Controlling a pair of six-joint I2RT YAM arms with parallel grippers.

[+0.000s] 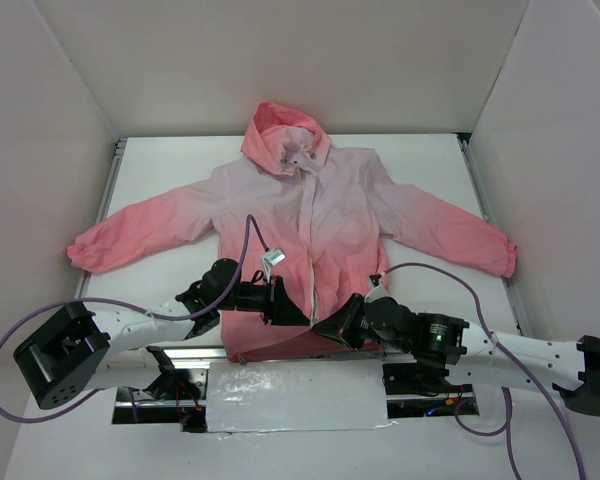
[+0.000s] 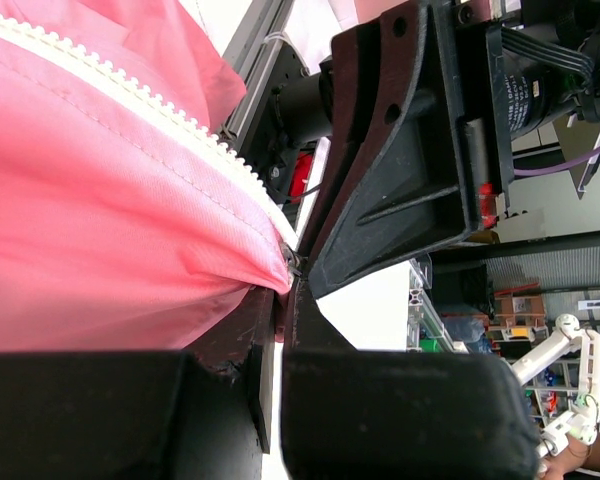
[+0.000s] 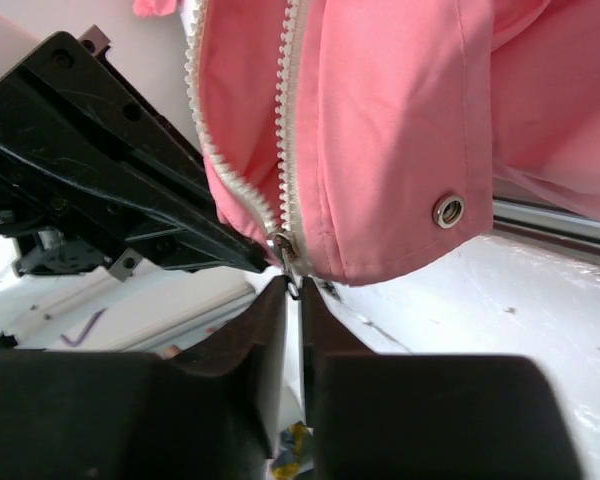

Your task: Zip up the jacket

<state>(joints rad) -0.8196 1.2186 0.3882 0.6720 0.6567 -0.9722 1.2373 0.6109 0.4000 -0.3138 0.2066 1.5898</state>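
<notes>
1. Where the coral-pink hem of the hooded rain jacket (image 1: 320, 205) lies at the near table edge, the right gripper (image 3: 292, 288) is entered first. It is a black two-finger tool with its jaws drawn down to a thin slit. The small metal zipper slider (image 3: 283, 247) is taken between the tips, as far as can be judged.
2. Next is listed the black two-finger left gripper (image 2: 283, 290), jaws pressed nearly together. A fold of hem fabric at the zipper's foot is pinched in them, and the tips are set just beside those of the right gripper.
3. White-toothed plastic zipper (image 3: 285, 120): the two rows are joined at the slider only and parted above it. A silver metal eyelet (image 3: 448, 210) is noted on the hem corner.
4. Jacket as a whole, lilac-pink fading to coral: spread face-up on the flat white table (image 1: 160, 165), sleeves out, hood farthest from the arms.
5. Handling note, judged: the hem should be anchored taut by the left gripper while the slider is drawn straight along the teeth toward the hood. Slack fabric should be held clear of the slider, and the grip should be confirmed first.
</notes>
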